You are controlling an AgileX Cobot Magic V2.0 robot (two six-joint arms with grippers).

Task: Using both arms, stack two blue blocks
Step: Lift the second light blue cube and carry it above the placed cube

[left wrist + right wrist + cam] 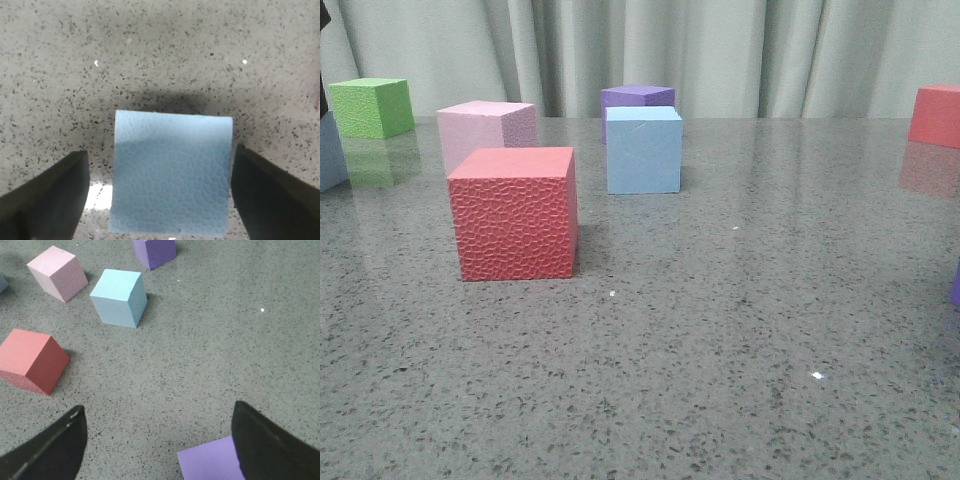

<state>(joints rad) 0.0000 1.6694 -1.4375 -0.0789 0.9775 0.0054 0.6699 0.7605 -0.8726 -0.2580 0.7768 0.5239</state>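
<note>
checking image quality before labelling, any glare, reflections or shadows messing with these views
Front view: the glossy table mirrors the green block and the far red block. Left wrist view: dark shadow behind the blue block, a bright glare patch beside it, pincer fingers soft. Right wrist view: even light, short soft shadows.

No legible text, label, brand or number was found on any surface. All cube faces were unmarked.

On the speckled grey table (pixel 720 350): a red cube (pixel 513 213) nearest the front, a pale pink cube (pixel 485 132) just behind it — green cube (pixel 372 107) at the far left corner, another red cube (pixel 935 115) (partly cut off) far right, purple cube (pixel 637 97) toward the back edge.
</note>
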